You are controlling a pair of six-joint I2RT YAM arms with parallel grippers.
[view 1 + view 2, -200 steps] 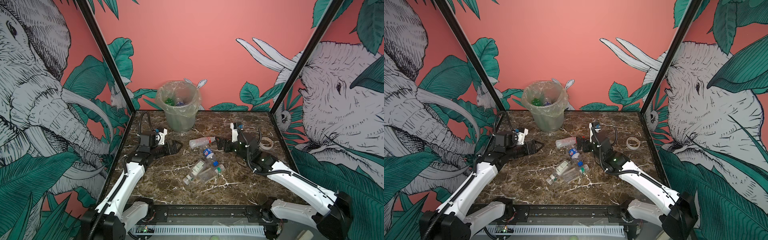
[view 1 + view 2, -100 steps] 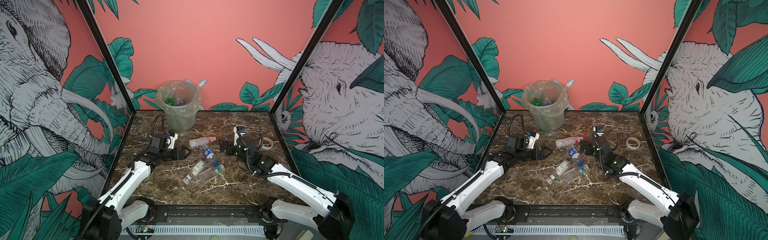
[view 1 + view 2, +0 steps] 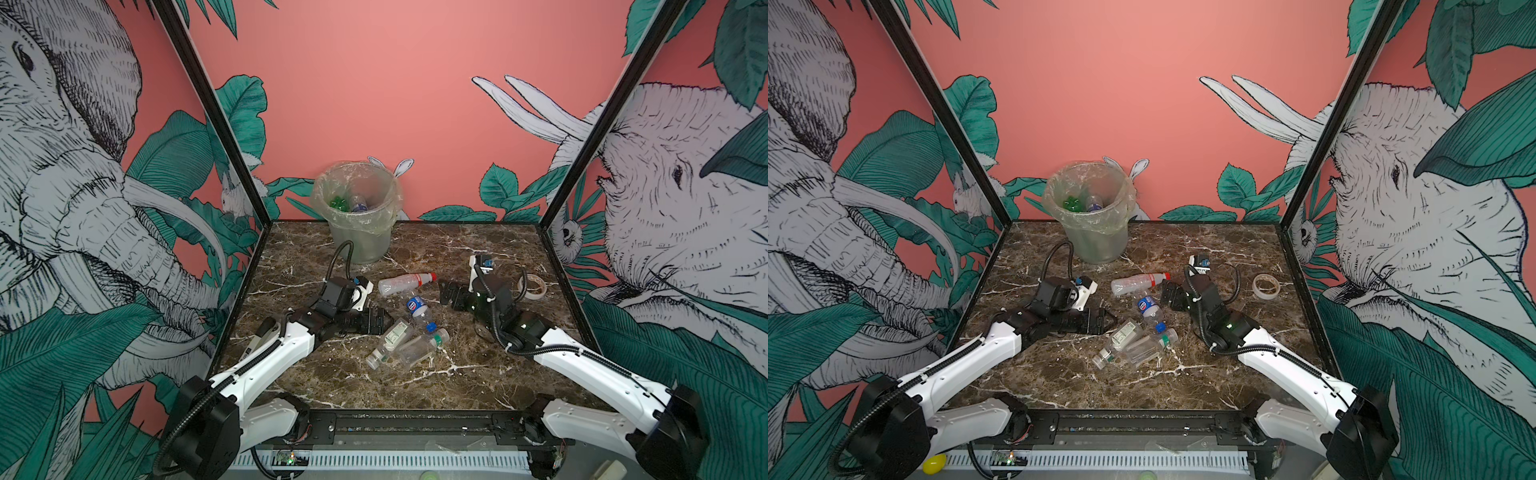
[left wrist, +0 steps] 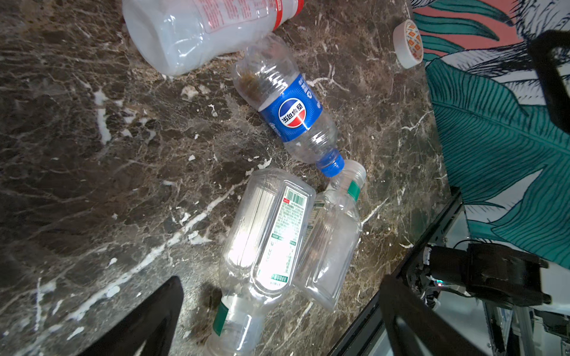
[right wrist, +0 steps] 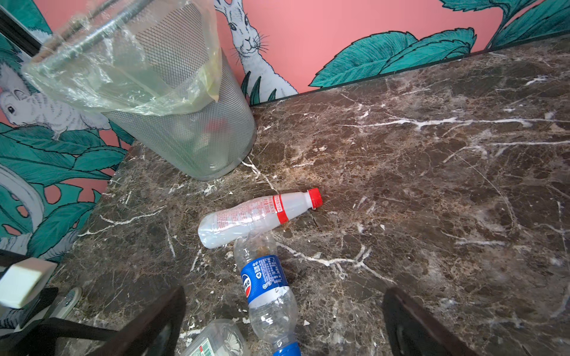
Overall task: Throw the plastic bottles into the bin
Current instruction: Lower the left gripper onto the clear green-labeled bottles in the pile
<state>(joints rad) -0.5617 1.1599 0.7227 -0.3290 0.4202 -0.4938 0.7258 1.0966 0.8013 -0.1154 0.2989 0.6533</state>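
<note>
Round grey mesh bin [image 3: 362,246], clear liner, at far edge of marble table [image 3: 457,386], green and clear plastic bottles [image 3: 340,203] inside, four more bottles [image 3: 417,306] lying mid-table, left gripper [image 3: 388,323] low beside them, right gripper [image 3: 446,293] opposite, both jaws wide, empty

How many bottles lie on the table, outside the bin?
4: red-capped bottle nearest the bin; blue-labelled bottle before it; white-labelled bottle and plain clear bottle side by side, frontmost. None seems hidden.

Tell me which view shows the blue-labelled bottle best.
The left wrist view: the blue-labelled bottle lies whole there, label and blue cap sharp. The right wrist view shows the bottle cropped at its cap. Both top views show it whole but small.
</note>
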